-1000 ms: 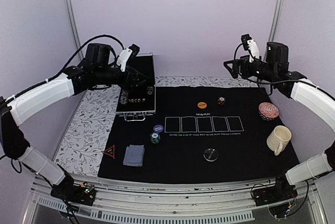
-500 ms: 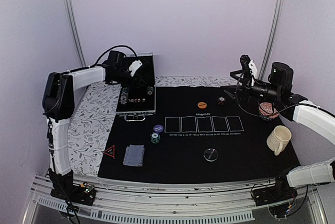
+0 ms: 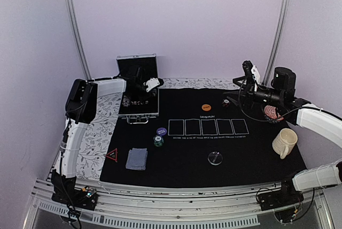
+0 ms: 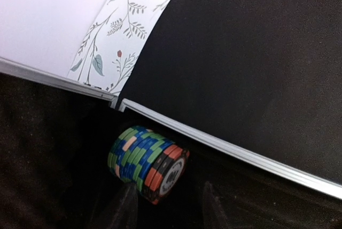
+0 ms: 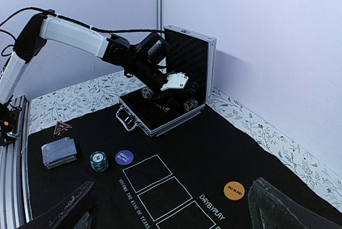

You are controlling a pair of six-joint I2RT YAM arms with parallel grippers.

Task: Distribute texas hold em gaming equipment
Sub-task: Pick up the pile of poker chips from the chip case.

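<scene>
My left gripper (image 3: 152, 84) reaches into the open metal case (image 3: 138, 112). In the left wrist view it is open (image 4: 165, 207), and a stack of green, blue and red-black chips (image 4: 148, 162) lies on its side just beyond the fingertips, nearer the left one. My right gripper (image 3: 235, 96) hovers open and empty (image 5: 176, 215) over the mat's far right. On the mat lie a green chip stack (image 3: 158, 141), a blue disc (image 3: 161, 131), an orange disc (image 3: 206, 108), red-black chips (image 3: 226, 103), a red triangle marker (image 3: 111, 155), a card deck (image 3: 137, 159) and a clear disc (image 3: 215, 158).
A black mat (image 3: 251, 154) with five white rectangles covers the table. A cream mug (image 3: 284, 142) and a patterned bowl (image 3: 273, 113) stand at the right edge. The case's raised lid (image 3: 137, 66) stands behind the left gripper. Walls close the back and sides.
My left arm has folded in and its gripper has gone down into the case's right side. My right gripper has come down toward the mat's far right.
</scene>
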